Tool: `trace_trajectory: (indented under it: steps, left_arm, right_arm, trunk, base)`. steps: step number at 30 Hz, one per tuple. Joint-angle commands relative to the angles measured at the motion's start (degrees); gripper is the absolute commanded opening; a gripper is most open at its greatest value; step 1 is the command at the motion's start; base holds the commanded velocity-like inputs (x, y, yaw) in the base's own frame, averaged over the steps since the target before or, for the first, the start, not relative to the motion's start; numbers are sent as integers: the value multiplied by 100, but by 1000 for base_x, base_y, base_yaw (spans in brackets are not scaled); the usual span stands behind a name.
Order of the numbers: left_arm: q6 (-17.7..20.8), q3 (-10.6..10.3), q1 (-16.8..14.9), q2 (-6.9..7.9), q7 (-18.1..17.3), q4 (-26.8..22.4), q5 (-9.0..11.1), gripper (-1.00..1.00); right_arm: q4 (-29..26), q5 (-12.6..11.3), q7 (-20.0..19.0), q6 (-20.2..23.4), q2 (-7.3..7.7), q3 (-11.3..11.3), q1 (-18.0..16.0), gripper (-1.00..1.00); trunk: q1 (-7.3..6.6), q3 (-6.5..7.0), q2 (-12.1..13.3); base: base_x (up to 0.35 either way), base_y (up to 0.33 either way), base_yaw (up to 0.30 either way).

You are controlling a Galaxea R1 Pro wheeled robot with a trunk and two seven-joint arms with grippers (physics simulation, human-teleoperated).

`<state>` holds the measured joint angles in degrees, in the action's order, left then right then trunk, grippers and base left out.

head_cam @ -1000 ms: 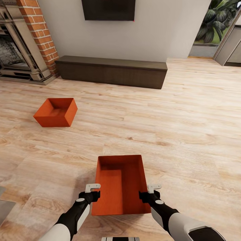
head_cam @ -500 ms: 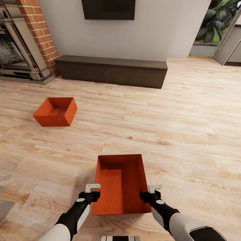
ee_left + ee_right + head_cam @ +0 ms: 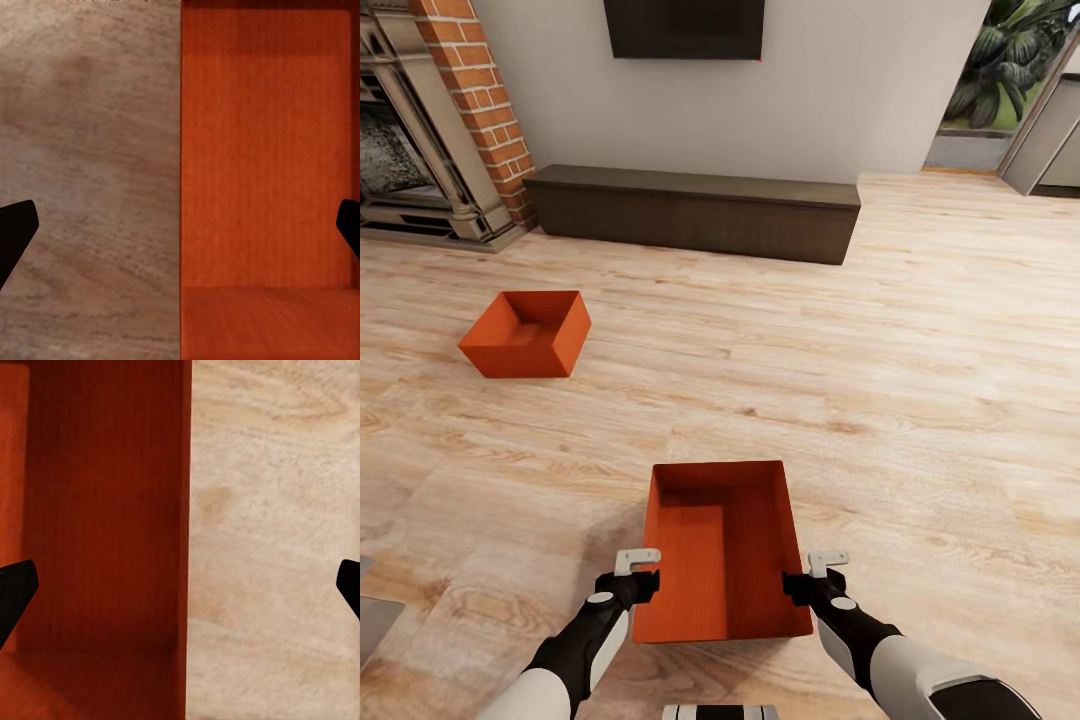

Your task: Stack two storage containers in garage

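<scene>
Nothing is moved yet: one bin point(image 3: 722, 550) sits low in the frame's centre, the other bin point(image 3: 526, 333) at middle left, both on the wooden floor point(image 3: 920, 400). The left gripper point(image 3: 636, 573) and right gripper point(image 3: 812, 574) are spread wide astride the near bin's side walls, gripping nothing; lifting, hauling and stacking remain.

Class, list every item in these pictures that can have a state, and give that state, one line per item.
Near bin: upright, empty, on wood floor, a pincer straddling each long wall.
Far bin: upright, empty, on floor, untouched.
Left pincer: open.
Right pincer: open.
TV: off.
</scene>
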<state>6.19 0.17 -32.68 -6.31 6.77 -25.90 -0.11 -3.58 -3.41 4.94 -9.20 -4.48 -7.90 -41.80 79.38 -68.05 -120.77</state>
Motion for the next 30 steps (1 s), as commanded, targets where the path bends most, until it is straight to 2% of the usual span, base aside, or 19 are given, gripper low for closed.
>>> trace_trajectory:
  steps: [1, 8, 24, 30]
  left_arm:
    - [35, 1, 0, -2, 17, -12, 0, 100]
    - [38, 1, 1, -2, 17, -12, 2, 100]
    - [37, 10, 2, 6, 17, -12, 0, 100]
    - [37, 4, 1, 0, 17, -12, 0, 100]
  right_arm:
    - [6, -36, 24, -15, -1, -50, -3, 100]
    - [6, -37, 25, -20, 0, -54, -3, 100]
    - [6, -4, 20, -40, -2, -70, -4, 100]
    - [6, -66, 83, -13, -16, -60, -3, 100]
  trunk:
    - [-1, -4, -1]
    - [131, -111, -242]
    - [131, -111, -242]
    - [131, -111, -242]
  base:
    - [0, 0, 0]
    - [0, 0, 0]
    - [0, 0, 0]
    - [0, 0, 0]
